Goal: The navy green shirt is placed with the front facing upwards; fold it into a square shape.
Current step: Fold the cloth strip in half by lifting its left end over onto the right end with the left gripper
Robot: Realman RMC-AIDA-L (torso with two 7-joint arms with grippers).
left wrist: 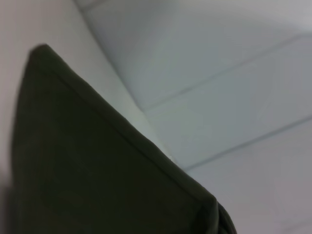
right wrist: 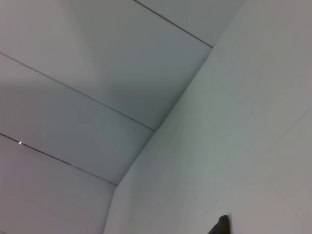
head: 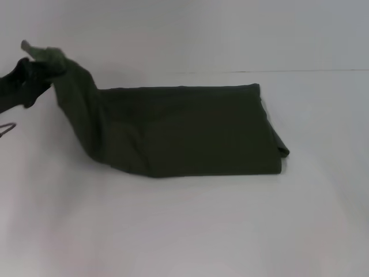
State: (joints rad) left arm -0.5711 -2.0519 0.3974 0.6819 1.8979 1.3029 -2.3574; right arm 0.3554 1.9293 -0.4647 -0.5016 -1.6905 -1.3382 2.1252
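Note:
The navy green shirt lies folded into a long dark band across the middle of the white table. Its left end is lifted off the table, pinched by my left gripper at the far left, which is shut on the cloth. In the left wrist view the raised cloth fills the lower part, with a hemmed edge running diagonally. My right gripper does not show in the head view; the right wrist view shows only table and wall, with a small dark tip at its lower edge.
A thin wire-like object pokes in at the left edge of the head view. Bare white table lies in front of the shirt and to its right.

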